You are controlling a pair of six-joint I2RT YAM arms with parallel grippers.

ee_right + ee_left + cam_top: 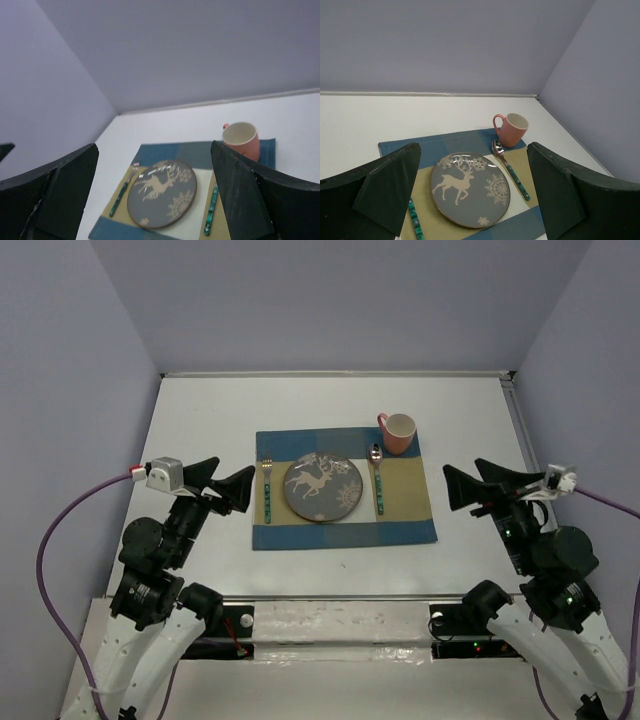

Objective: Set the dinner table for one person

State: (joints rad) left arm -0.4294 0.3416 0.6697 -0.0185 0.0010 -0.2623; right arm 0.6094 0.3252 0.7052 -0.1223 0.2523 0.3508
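A blue-and-tan checked placemat [412, 527] lies in the middle of the white dinner table [200, 410]. On it sits a grey plate with a reindeer [323, 488], a fork [267, 490] to its left, a spoon [378, 480] to its right and a pink mug [397, 432] at the mat's far right corner. My left gripper [232, 482] is open and empty, raised left of the mat. My right gripper [468, 480] is open and empty, raised right of the mat. The left wrist view shows the plate [470, 187], spoon [510, 170] and mug [511, 128].
Grey walls enclose the table on three sides. The right wrist view shows the plate [162, 192], fork [122, 190], spoon handle [210, 209] and mug [242, 138] on the mat [165, 152]. A metal rail [330, 620] runs along the near edge between the arm bases.
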